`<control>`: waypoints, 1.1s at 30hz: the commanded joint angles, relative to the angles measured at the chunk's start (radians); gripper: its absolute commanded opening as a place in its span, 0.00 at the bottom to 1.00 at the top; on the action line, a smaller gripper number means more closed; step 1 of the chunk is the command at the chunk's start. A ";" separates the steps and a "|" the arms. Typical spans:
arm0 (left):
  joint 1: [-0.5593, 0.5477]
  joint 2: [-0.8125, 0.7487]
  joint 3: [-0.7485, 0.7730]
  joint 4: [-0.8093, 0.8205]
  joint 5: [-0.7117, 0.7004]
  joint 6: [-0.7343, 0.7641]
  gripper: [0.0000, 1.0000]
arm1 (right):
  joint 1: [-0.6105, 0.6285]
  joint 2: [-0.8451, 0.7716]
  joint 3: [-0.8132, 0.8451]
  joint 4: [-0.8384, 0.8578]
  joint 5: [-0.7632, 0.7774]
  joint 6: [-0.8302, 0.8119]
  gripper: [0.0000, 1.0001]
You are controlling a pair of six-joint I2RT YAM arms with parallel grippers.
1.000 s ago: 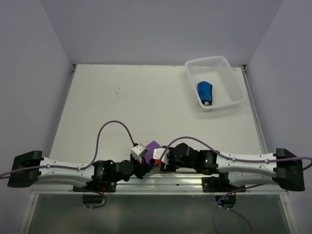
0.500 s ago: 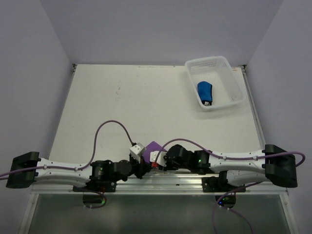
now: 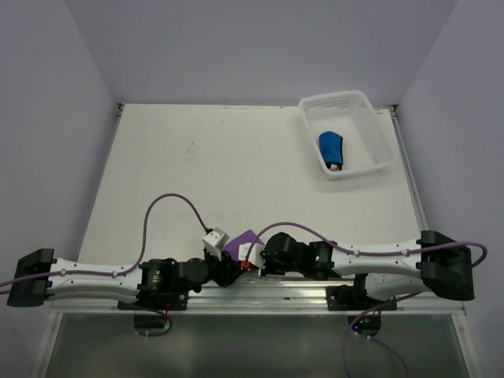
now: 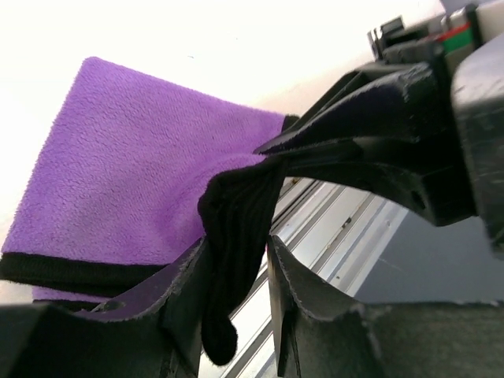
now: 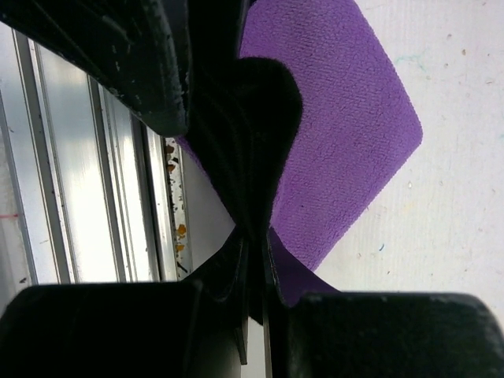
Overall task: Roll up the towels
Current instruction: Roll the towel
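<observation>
At lower centre of the top view we see the two arms folded inward until their wrists nearly meet over the table's (image 3: 236, 157) near edge.

In the left wrist view, the left gripper (image 4: 233, 287) is opening around a bunched, dark fold of the purple towel (image 4: 134, 185) at the bottom of the frame. The rest of the cloth spreads flat toward the upper left, with its dark hem along the lower left.

The right wrist view shows the right gripper (image 5: 250, 264) pinched tight on the same dark edge at bottom centre. The purple cloth there fans out to the upper right.

Farther right, in the upper right of the top view, the blue towel (image 3: 331, 149) sits as a compact bundle inside the white basket (image 3: 339, 98).

We judge the task about half done. The blue towel looks rolled and put away, while the purple one is only gripped at one edge, with no turns wound.

From above, the wrists cover both sets of fingertips and most of the purple towel. We cannot tell how many layers the right grip holds, nor what the dark patch at the lower end of the blue bundle is.
</observation>
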 commanded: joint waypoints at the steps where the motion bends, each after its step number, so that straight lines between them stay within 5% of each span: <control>1: -0.007 -0.068 0.019 -0.074 -0.082 -0.070 0.38 | 0.011 0.023 0.057 -0.016 -0.029 0.044 0.00; 10: -0.007 -0.153 0.084 -0.332 -0.203 -0.243 0.29 | 0.049 0.044 0.060 0.001 0.077 0.075 0.00; 20: -0.007 0.152 0.202 -0.600 -0.256 -0.622 0.16 | 0.172 0.095 0.072 0.018 0.299 0.048 0.00; 29: -0.010 0.027 0.112 -0.590 -0.283 -0.703 0.17 | 0.238 0.150 0.064 0.058 0.313 0.108 0.00; 33: -0.010 0.021 0.032 -0.487 -0.295 -0.674 0.08 | 0.247 0.165 0.075 0.081 0.237 0.117 0.00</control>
